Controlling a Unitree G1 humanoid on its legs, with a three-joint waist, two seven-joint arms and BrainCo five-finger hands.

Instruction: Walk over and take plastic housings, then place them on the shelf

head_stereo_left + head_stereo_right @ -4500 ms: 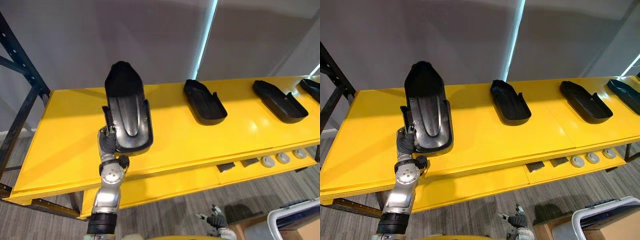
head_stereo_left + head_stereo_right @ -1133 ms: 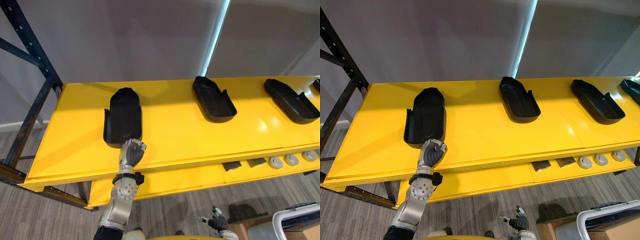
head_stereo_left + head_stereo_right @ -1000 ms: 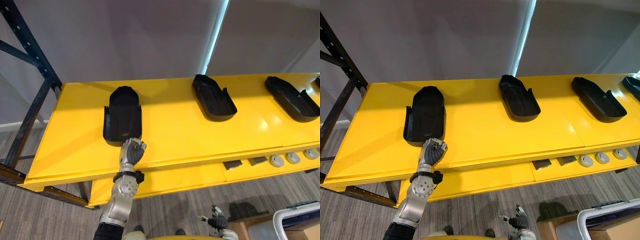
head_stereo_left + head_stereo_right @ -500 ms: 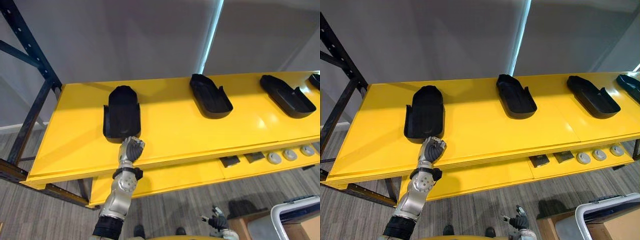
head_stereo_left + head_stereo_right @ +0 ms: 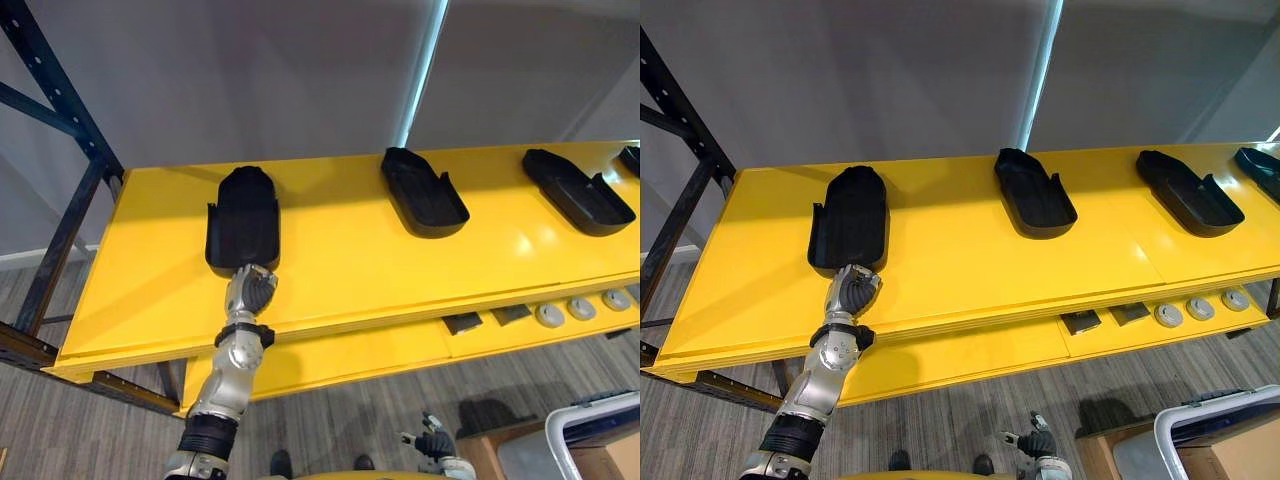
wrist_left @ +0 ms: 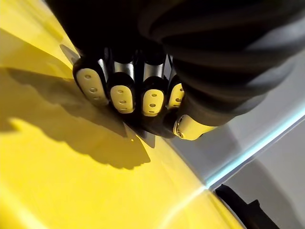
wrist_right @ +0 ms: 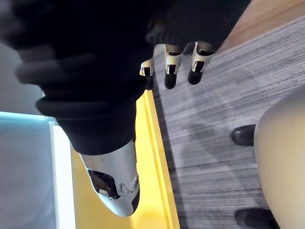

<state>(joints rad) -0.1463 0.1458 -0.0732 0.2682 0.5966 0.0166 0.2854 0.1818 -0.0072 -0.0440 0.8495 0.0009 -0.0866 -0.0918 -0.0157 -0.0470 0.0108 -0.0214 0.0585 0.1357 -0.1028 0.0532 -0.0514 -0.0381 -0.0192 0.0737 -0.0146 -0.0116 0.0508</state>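
A black plastic housing [image 5: 242, 220] lies flat on the left part of the yellow shelf [image 5: 350, 270]. My left hand [image 5: 250, 288] sits at the housing's near end with its fingers [image 6: 121, 95] curled into a fist, knuckles over the yellow surface, holding nothing. Whether it touches the housing I cannot tell. Three more black housings lie along the shelf: one in the middle [image 5: 424, 192], one to the right [image 5: 578, 192], and one at the far right edge [image 5: 630, 158]. My right hand [image 5: 432, 442] hangs low over the floor, its fingers [image 7: 171, 71] relaxed and empty.
A dark blue rack upright [image 5: 60, 150] stands at the shelf's left end. On the lower yellow shelf lie grey discs [image 5: 548, 315] and small dark blocks [image 5: 462, 323]. A white-rimmed bin [image 5: 590, 440] stands on the floor at lower right. A grey wall backs the shelf.
4.5 s ago my left hand held the housing up over the shelf. It now lies on the shelf, let go. Over the last second the fist has shifted slightly left at its near end.
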